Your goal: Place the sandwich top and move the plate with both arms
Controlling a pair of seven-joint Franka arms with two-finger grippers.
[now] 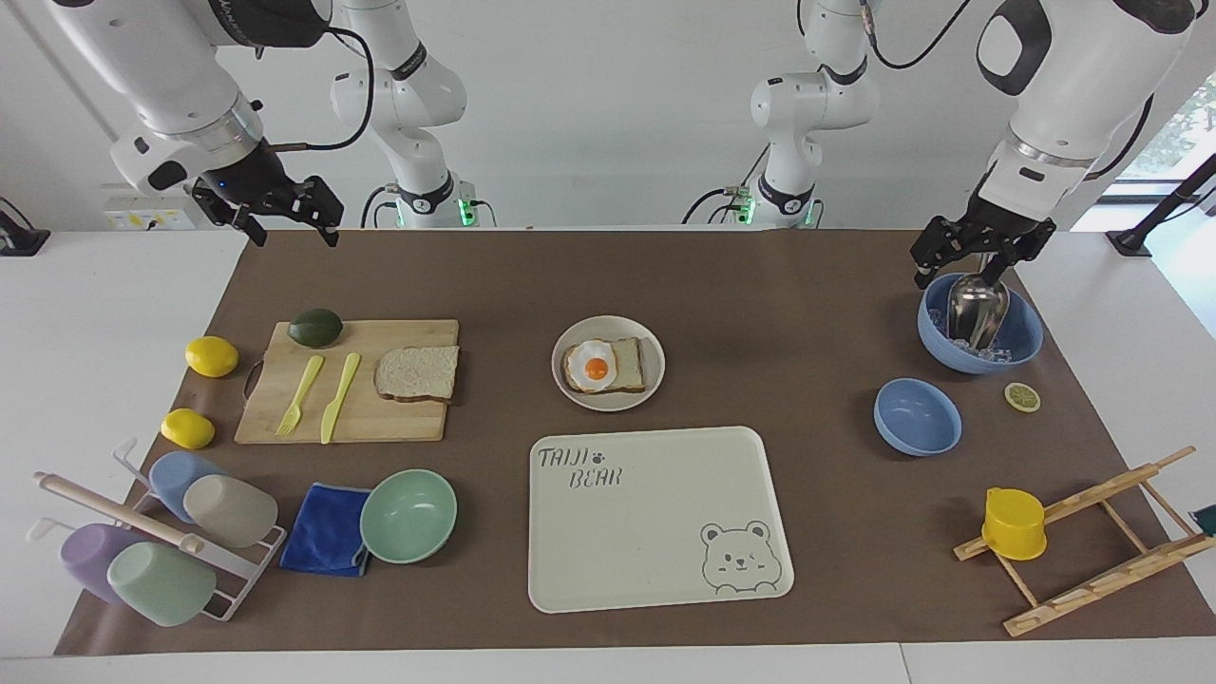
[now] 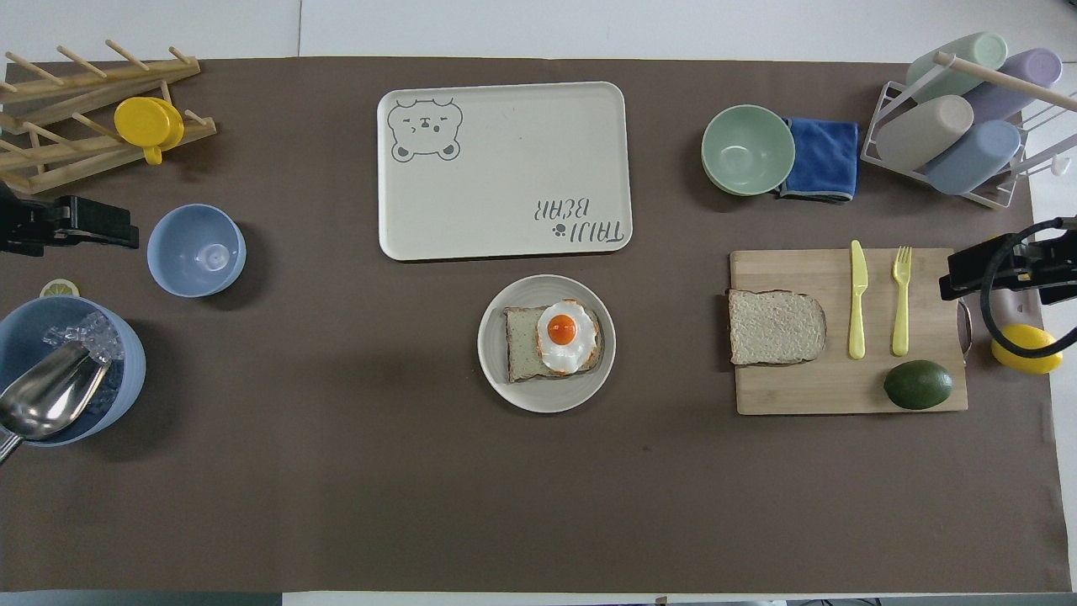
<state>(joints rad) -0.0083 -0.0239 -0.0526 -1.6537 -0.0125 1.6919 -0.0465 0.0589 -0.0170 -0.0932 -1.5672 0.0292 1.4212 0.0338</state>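
Note:
The sandwich top (image 1: 418,372) (image 2: 776,326), a plain slice of speckled bread, lies flat on the wooden cutting board (image 1: 380,427) at the edge facing the plate. The round cream plate (image 1: 608,328) (image 2: 505,379) sits mid-table and carries a bread slice with a fried egg (image 1: 597,369) (image 2: 562,332). My right gripper (image 1: 290,223) (image 2: 968,278) hangs open and empty high over the handle end of the board. My left gripper (image 1: 978,261) (image 2: 101,229) hangs open and empty high above a blue bowl (image 1: 1026,332) that holds ice and a metal scoop (image 1: 978,306).
The bear tray (image 1: 655,532) lies just farther from the robots than the plate. On the board are a yellow knife, a fork and an avocado (image 1: 315,327). A mint bowl (image 1: 408,515), blue cloth, cup rack, lemons, a second blue bowl (image 1: 917,416) and a wooden rack stand around.

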